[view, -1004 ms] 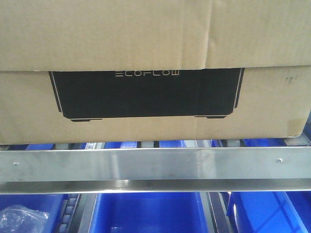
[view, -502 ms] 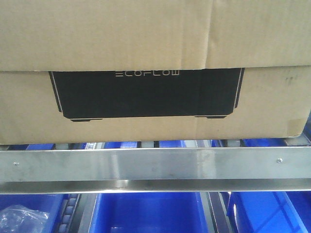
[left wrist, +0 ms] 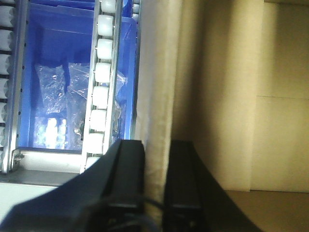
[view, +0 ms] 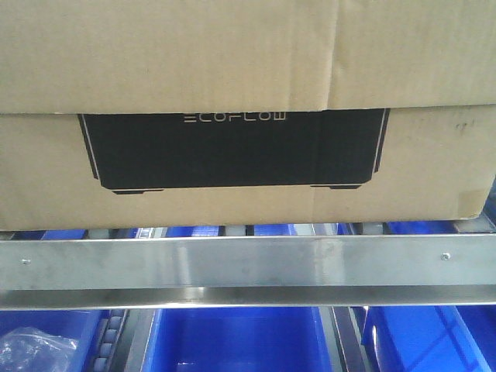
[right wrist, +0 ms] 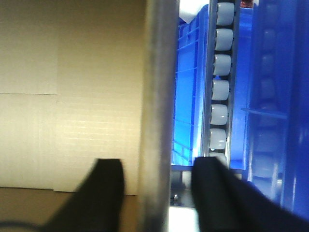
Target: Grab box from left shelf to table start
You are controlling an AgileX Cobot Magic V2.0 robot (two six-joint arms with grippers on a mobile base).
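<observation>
The box (view: 232, 62), a brown carton with a black ECOFLOW panel, sits on the left shelf behind its steel front rail (view: 248, 263). In the left wrist view my left gripper (left wrist: 155, 145) is shut on the upright edge of the box's side wall, with one black finger (left wrist: 128, 169) on each face. The box's inside (left wrist: 227, 96) fills the right of that view. In the right wrist view my right gripper (right wrist: 159, 162) is open and straddles the opposite wall edge of the box (right wrist: 72, 96), with a gap on both sides. The table is out of view.
Blue plastic bins (view: 232, 341) sit on the level below the rail, one holding clear bags (view: 35, 349). White roller tracks (left wrist: 101, 82) (right wrist: 221, 77) run just outside each box wall. Another blue bin (left wrist: 53, 58) with bags lies beyond the left track.
</observation>
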